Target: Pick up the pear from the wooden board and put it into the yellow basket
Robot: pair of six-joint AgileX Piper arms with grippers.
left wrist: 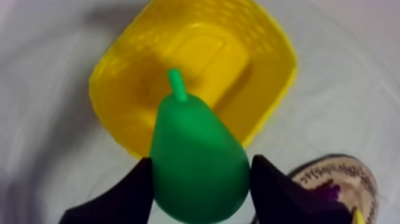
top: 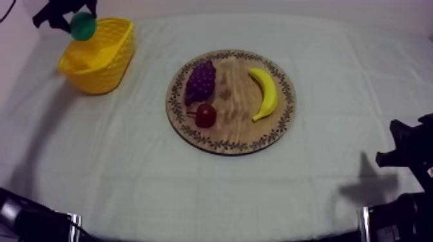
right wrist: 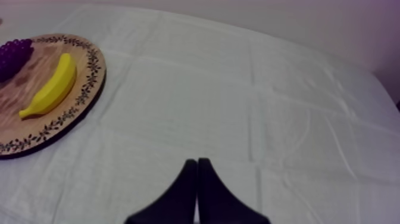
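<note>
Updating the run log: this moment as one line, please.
left gripper: shut on pear, over yellow basket | right gripper: shut | wooden board: grapes, banana, small red fruit

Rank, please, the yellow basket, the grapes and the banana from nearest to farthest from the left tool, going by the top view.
1. Yellow basket, right by the left tool, at the table's left.
2. Grapes, on the wooden board's left side.
3. Banana, on the board's right side.

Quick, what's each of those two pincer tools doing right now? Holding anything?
Left tool: shut on the pear, over the yellow basket.
Right tool: shut, holding nothing.
</note>
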